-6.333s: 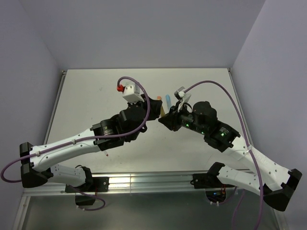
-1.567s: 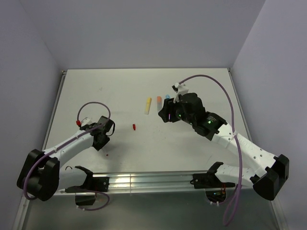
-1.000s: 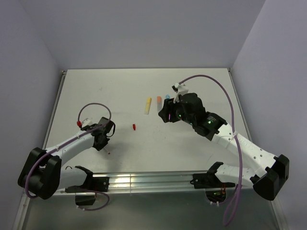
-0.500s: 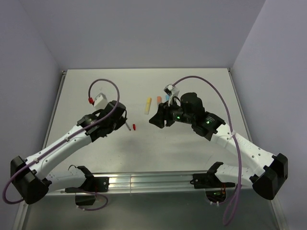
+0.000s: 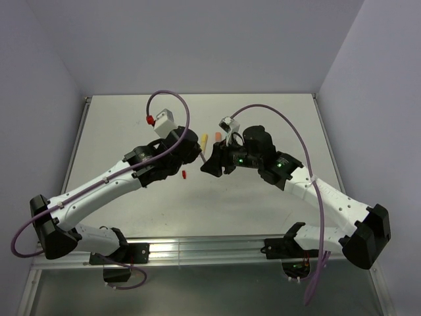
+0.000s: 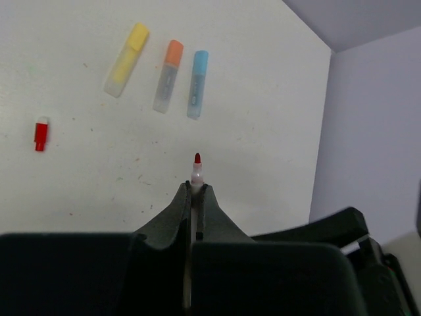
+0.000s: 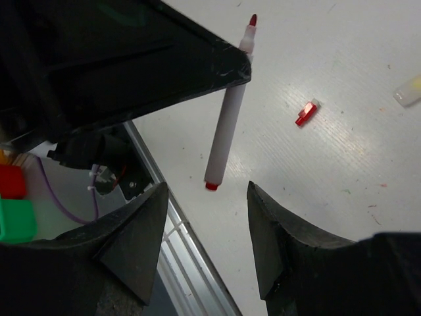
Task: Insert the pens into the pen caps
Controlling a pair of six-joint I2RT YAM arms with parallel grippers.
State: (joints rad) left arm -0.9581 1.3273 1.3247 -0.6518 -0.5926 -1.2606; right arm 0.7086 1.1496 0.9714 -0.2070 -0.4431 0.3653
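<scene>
Above the pale surface [image 6: 263, 99], my left claw [image 6: 196, 189] was clenched on the thin white red-tipped pen [image 6: 196, 172]. My right claw [image 7: 205, 197] stood open, empty. The tiny red plastic cap [image 6: 41, 133] lay on the surface, apart. I judged it needed gripping squarely, with axes aligned before pressing.

White arm links [image 5: 92, 191], black joints [image 5: 260, 141], purple cables [image 5: 262, 106], green status lights [image 5: 241, 158].

left arm [image 5: 99, 187] stretched forward and inward, left gripper [image 6: 195, 189] jaws pinched tight on a red-tipped pen [image 6: 197, 172], right arm [image 5: 316, 194] bent at the elbow and angled inward, right gripper [image 7: 206, 191] jaws parted, facing the left one closely.
</scene>
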